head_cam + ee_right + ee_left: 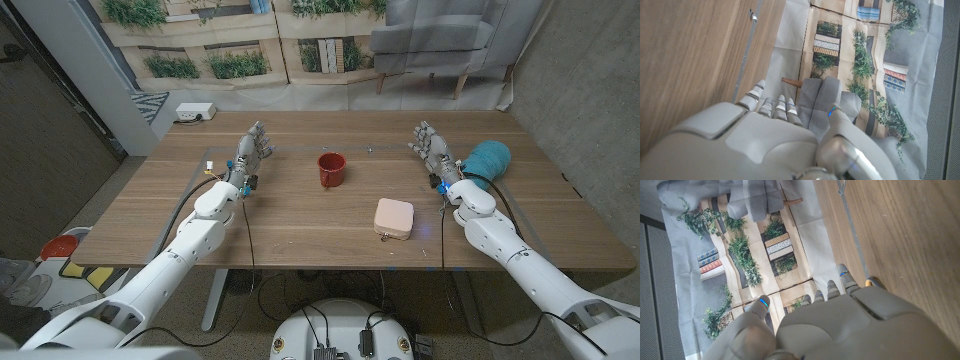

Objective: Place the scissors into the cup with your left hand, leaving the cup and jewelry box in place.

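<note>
Holding left hand [252,152] and right hand [432,146] above table [300,215], fingers spread, empty, red cup [331,168] between.

Left robot hand [251,150] and right robot hand [433,145] empty, fingers apart.

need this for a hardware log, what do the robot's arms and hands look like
Both arms have smooth white rounded shells, with thin black cables running loose alongside them. The left hand and right hand are grey and segmented, with small blue lights near the wrists and fingertips. The left wrist view shows a small orange part beside the left hand's fingers.
</note>
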